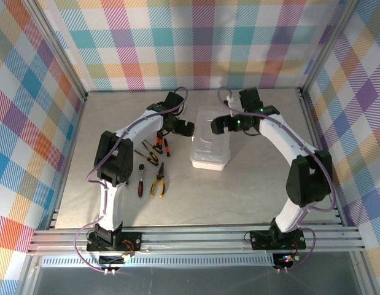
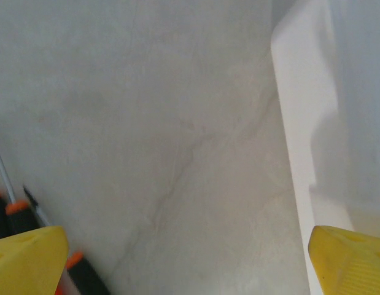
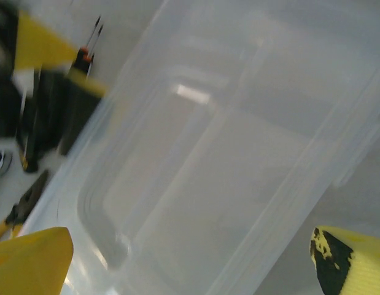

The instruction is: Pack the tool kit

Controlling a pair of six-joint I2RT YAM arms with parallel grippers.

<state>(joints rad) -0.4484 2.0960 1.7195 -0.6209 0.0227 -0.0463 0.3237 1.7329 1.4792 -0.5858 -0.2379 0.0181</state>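
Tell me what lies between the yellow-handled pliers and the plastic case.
Only bare table, seen in the top view, separates the yellow-handled pliers from the plastic case.

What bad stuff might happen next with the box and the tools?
The left jaws hang open right beside the plastic case; a bump could shove it sideways. The right jaws are open over its smooth top and might slip off it. The screwdrivers lie bunched together, so picking one may knock the others.
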